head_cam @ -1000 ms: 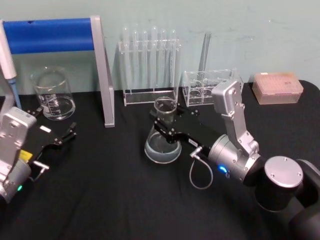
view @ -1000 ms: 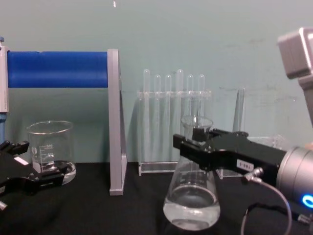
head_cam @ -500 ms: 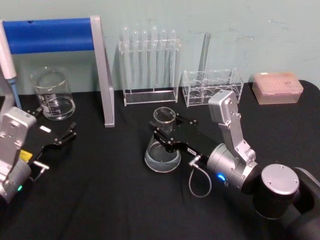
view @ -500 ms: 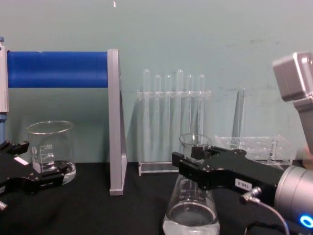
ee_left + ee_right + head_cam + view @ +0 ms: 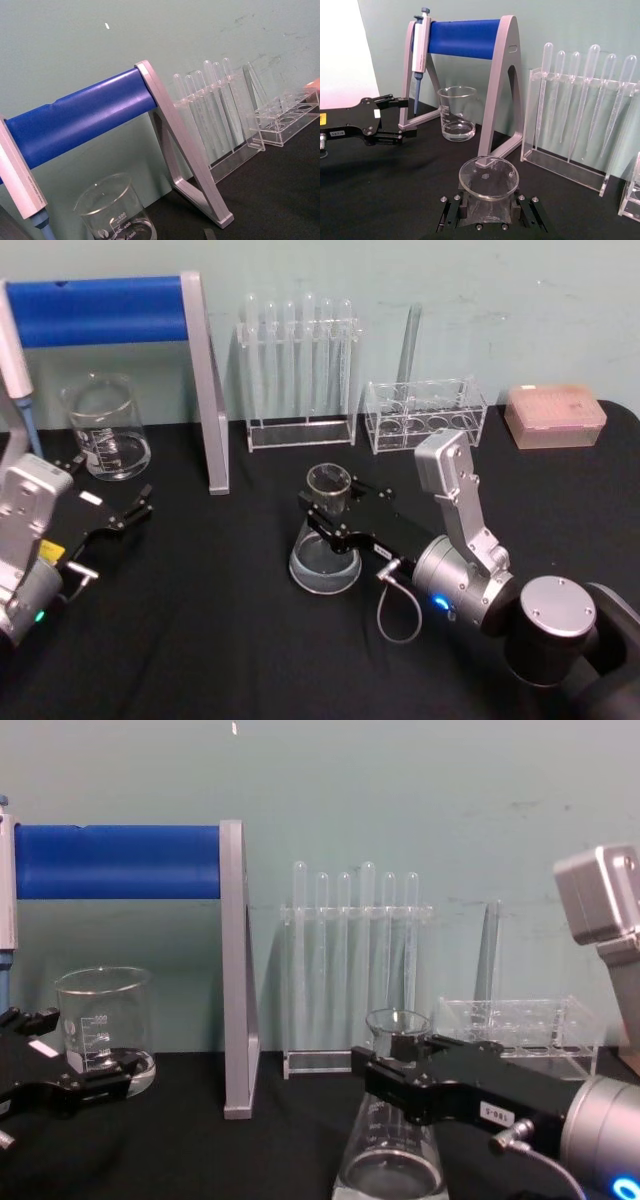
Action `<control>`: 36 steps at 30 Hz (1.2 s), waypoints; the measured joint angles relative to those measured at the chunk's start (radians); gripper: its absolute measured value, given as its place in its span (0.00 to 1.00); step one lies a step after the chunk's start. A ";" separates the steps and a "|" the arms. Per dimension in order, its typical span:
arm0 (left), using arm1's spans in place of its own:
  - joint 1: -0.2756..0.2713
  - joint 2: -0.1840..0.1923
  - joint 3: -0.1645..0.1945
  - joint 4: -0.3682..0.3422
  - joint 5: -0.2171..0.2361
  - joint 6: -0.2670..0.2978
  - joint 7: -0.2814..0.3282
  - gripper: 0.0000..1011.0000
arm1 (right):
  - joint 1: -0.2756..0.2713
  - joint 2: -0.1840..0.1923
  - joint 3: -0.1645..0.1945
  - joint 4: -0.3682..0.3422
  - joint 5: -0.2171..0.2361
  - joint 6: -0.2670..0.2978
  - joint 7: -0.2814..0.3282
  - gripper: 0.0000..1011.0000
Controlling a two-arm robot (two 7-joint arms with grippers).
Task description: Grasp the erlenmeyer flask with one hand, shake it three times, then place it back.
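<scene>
Right gripper (image 5: 335, 523) is clamped on the neck of the flask (image 5: 325, 545). The mouth stands above the fingers (image 5: 454, 209) and the wide base sits below them, upright, low over the table (image 5: 220, 640). I can't tell whether the base touches. Left gripper (image 5: 112, 485) is parked well off to the side by the beaker (image 5: 105, 427), jaws apart. Looks like the held phase: mid-shake or setting down. Next move calls for a level base, then release only once it rests flat.
</scene>
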 joint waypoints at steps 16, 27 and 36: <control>0.000 0.000 0.000 0.000 0.000 0.000 0.000 0.99 | -0.004 -0.001 -0.002 -0.002 -0.001 0.009 -0.003 0.45; 0.000 0.000 0.000 0.000 0.000 0.000 0.000 0.99 | -0.004 0.000 -0.002 -0.003 -0.002 0.010 -0.003 0.45; 0.000 0.000 0.000 0.000 0.000 0.000 0.000 0.99 | -0.004 0.000 -0.002 -0.003 -0.002 0.010 -0.003 0.64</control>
